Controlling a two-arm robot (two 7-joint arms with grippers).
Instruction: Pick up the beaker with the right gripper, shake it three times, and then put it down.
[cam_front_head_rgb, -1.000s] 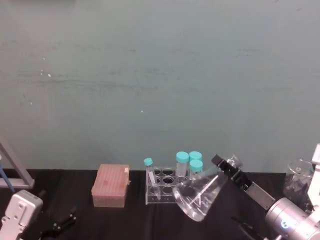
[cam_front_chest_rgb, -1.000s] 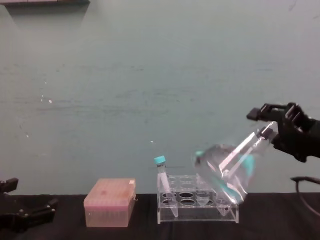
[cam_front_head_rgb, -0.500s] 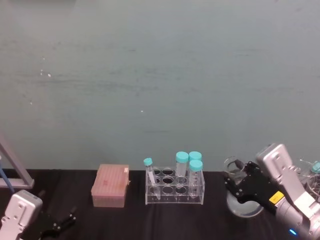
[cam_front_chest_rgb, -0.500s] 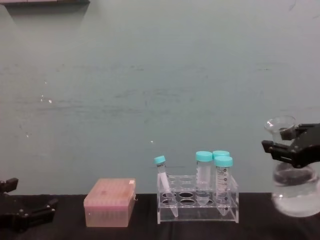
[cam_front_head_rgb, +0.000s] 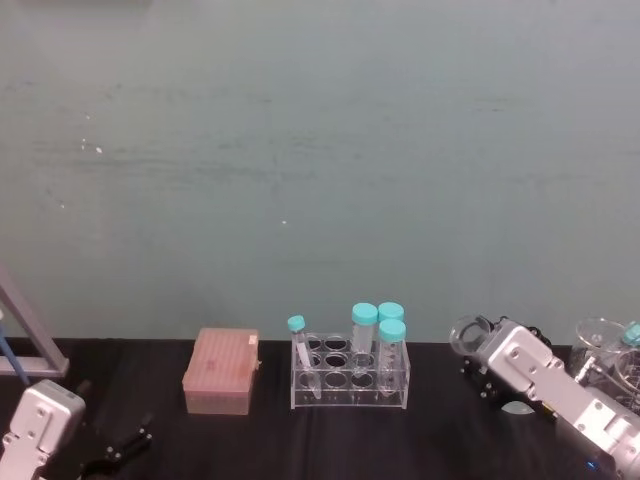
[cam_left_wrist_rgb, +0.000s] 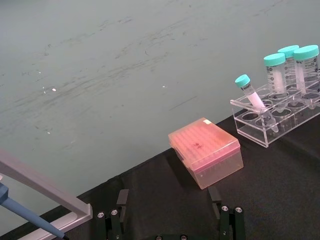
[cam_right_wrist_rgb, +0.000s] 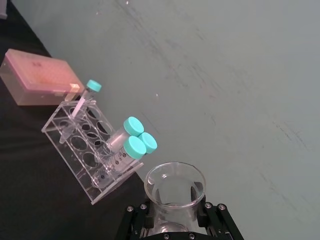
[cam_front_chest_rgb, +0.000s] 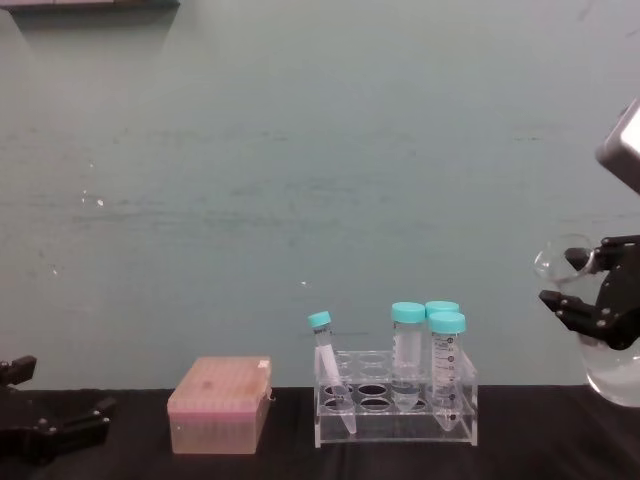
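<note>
The clear glass conical flask (cam_front_chest_rgb: 617, 372) is gripped tilted at its neck by the black right end effector (cam_right_wrist_rgb: 174, 212), but no liquid is spilled. The left end effector (cam_left_wrist_rgb: 168, 194) lies parked, fingers apart.

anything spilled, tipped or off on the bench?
No spill visible. The small tube leans at the left end of the rack; the three bigger tubes stand straight. The beaker is tilted in the right gripper, fingers closed on its neck. Left gripper sits parked low left.
</note>
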